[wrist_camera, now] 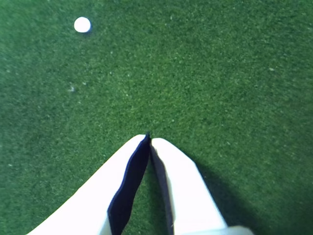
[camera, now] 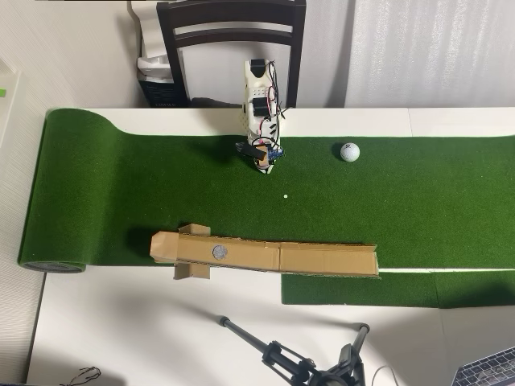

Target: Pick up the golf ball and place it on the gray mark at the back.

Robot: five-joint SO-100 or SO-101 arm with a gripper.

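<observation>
Overhead view showed the arm parked near the back edge of the green turf [camera: 121,185] that covered the tabletop [camera: 145,330], its end effector [camera: 265,165] low over the grass and holding nothing. In the wrist view the two white fingers [wrist_camera: 181,186] met at their tips, so the end effector [wrist_camera: 149,139] was closed and empty. The golf ball [camera: 349,151] lay on the turf well to the right of the arm in the overhead view, apart from everything else. A cardboard ramp [camera: 265,256] ran along the near side of the turf, and the gray mark [camera: 220,252] sat on it toward its left end.

To my eye the reach had not begun. Doing it well would mean spreading the fingers wide first, swinging across to the ball, and coming down from above so the tips straddle it rather than nudge it, since it would roll easily on the turf.

The ball looked white, round and dimpled, small against the grass. A tiny white dot [camera: 285,195] on the turf, also seen in the wrist view [wrist_camera: 82,24], was not the ball.
</observation>
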